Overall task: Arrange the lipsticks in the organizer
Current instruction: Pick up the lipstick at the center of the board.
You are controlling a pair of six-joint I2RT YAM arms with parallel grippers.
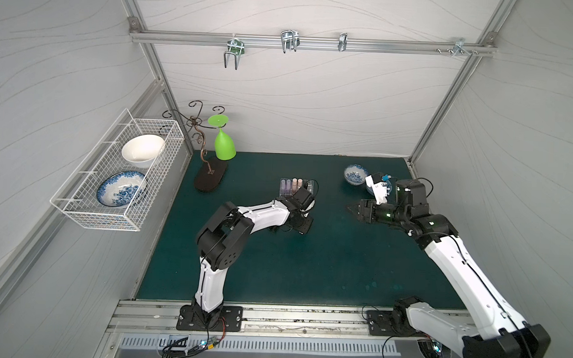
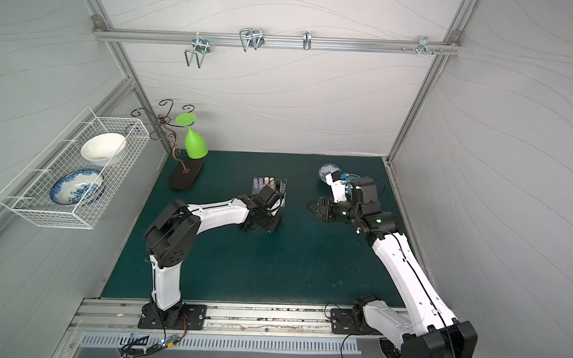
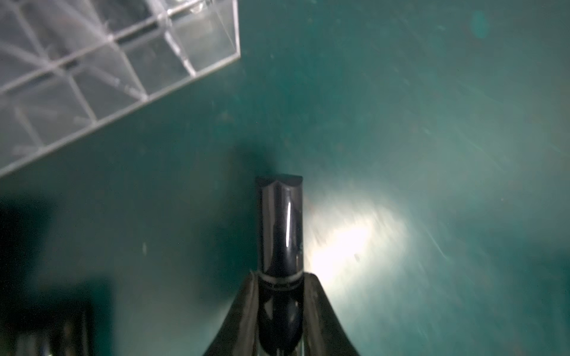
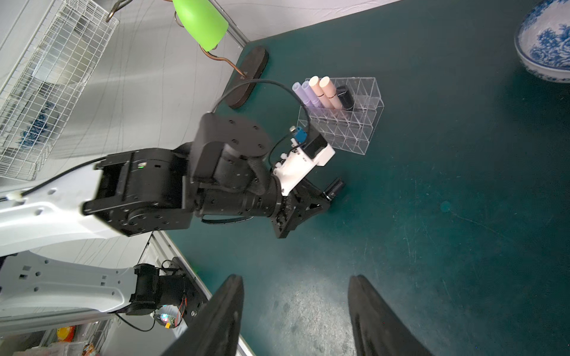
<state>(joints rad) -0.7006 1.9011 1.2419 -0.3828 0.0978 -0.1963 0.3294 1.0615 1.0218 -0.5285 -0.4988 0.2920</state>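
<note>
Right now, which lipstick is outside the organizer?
The glossy black one clamped in the left gripper, beside the organizer; the lilac pair, peach pair and other black tube stand in its cells.

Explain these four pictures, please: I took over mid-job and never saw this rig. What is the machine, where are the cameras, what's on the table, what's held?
Two white-and-black robot arms work over a dark green table mat. Both top views look down from overhead; the other two come from cameras on the arms' wrists. The clear acrylic grid organizer holds two lilac tubes, two peach-pink tubes and one black tube upright in one outer row. The left gripper is shut on a glossy black lipstick tube. The right gripper is open and empty. A blue-and-white bowl sits nearby.
</note>
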